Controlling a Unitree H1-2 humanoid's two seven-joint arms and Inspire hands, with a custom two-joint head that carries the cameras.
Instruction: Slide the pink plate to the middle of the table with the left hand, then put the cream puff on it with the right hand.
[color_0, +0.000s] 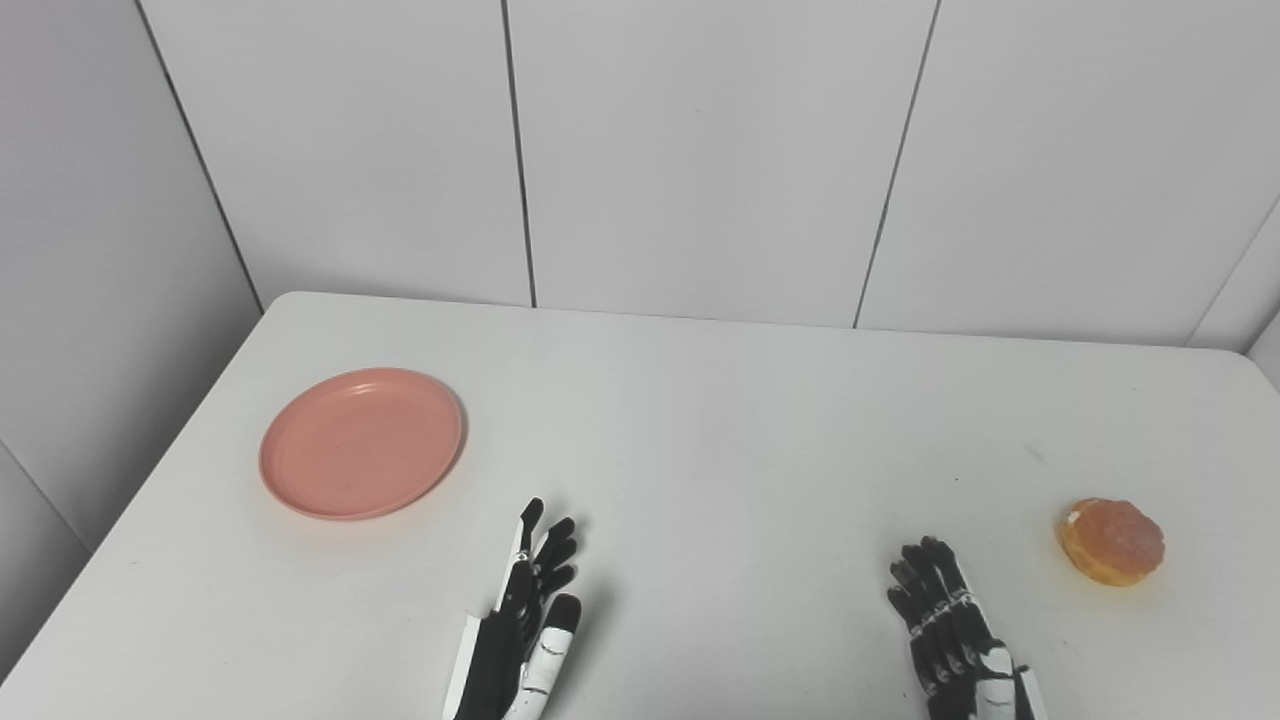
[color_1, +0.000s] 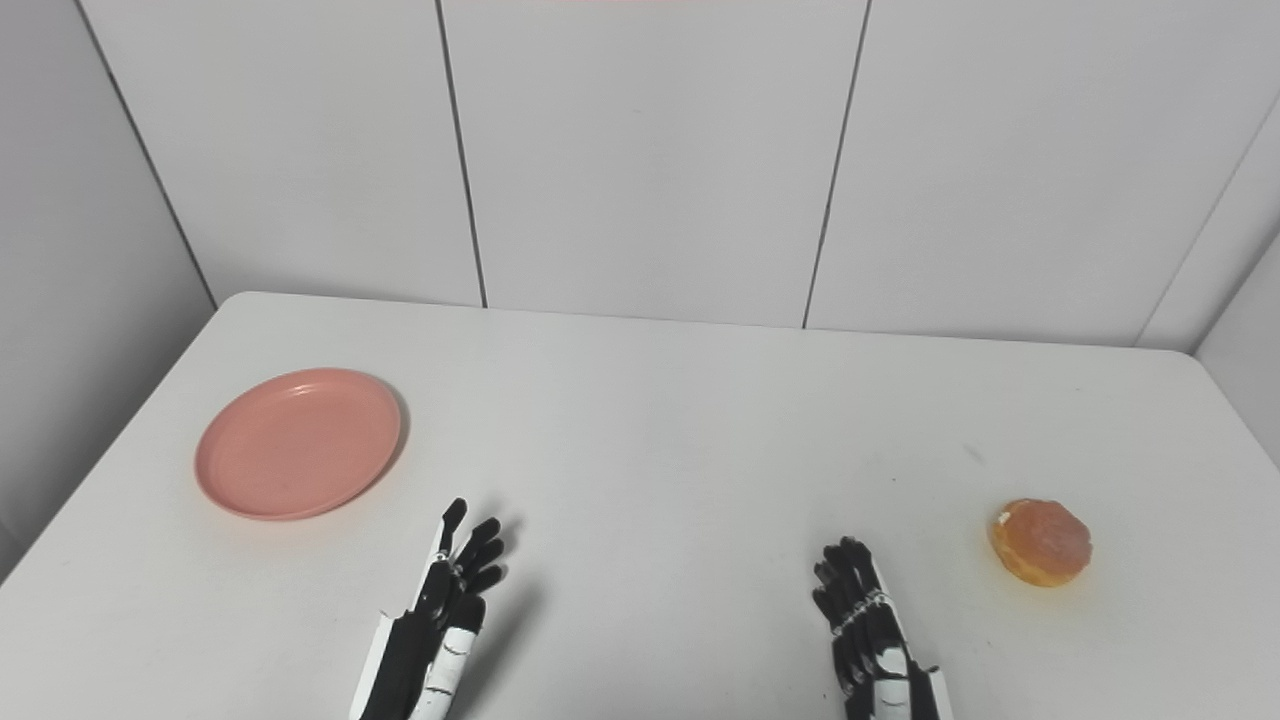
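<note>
pink plate (color_0: 361, 442) round, shallow, bare; cream puff (color_0: 1112, 541) golden-brown. left robot hand (color_0: 528, 610) & right robot hand (color_0: 950, 625) both splayed, holding nothing.

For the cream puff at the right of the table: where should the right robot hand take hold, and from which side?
Probably around its rounded sides, coming from above and slightly from the left. The cream puff lies flat on the table, dome up, with bare table all round. The right robot hand waits open to its left, holding nothing, so fingers and thumb can straddle it; it looks soft, so a light pinch seems wise.
</note>
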